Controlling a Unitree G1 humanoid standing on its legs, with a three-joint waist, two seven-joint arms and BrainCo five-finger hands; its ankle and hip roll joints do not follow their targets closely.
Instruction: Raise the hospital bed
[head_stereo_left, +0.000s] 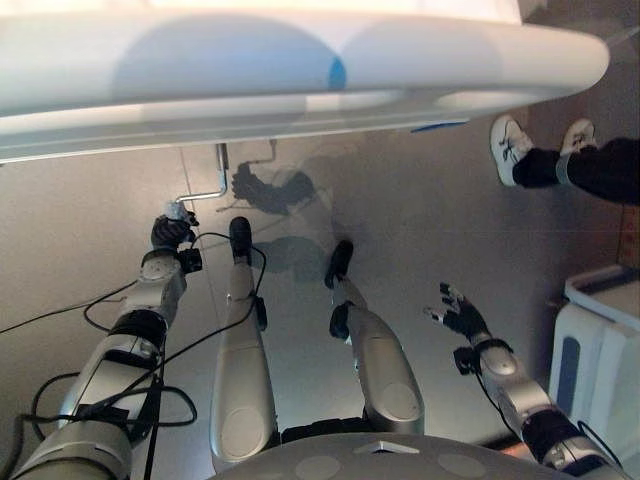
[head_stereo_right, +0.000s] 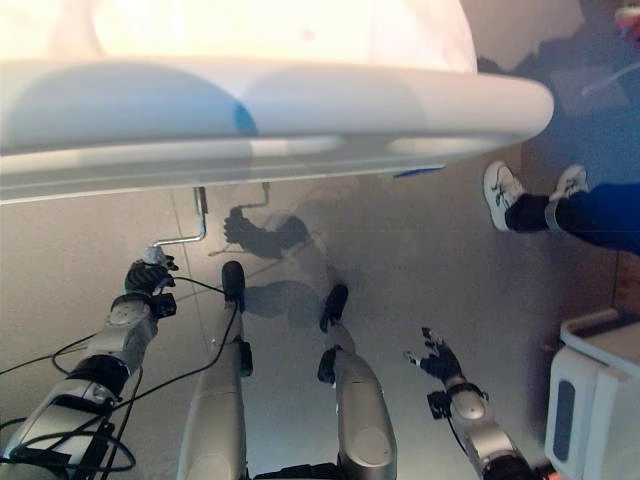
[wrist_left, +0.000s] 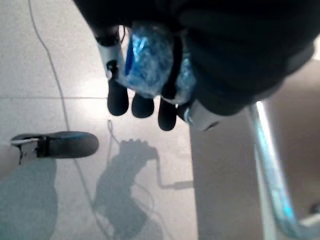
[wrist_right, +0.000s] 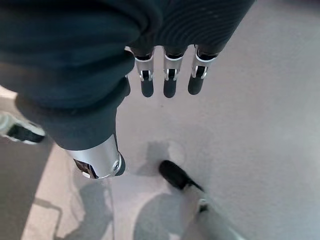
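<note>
The white foot end of the hospital bed (head_stereo_left: 300, 70) spans the top of the eye views. A bent silver crank (head_stereo_left: 207, 188) hangs below its edge, at the left. My left hand (head_stereo_left: 170, 232) is at the crank's lower end. In the left wrist view its fingers (wrist_left: 142, 102) curl round the crank's blue-wrapped grip (wrist_left: 147, 57), and the crank's metal rod (wrist_left: 270, 165) runs beside it. My right hand (head_stereo_left: 462, 315) hangs over the floor at the lower right, well away from the bed. Its fingers (wrist_right: 170, 82) are straight and hold nothing.
A person's legs in white shoes (head_stereo_left: 510, 148) stretch in from the right, just below the bed's corner. A white and grey cabinet (head_stereo_left: 600, 350) stands at the right edge. The grey floor (head_stereo_left: 420, 220) lies between the bed and me.
</note>
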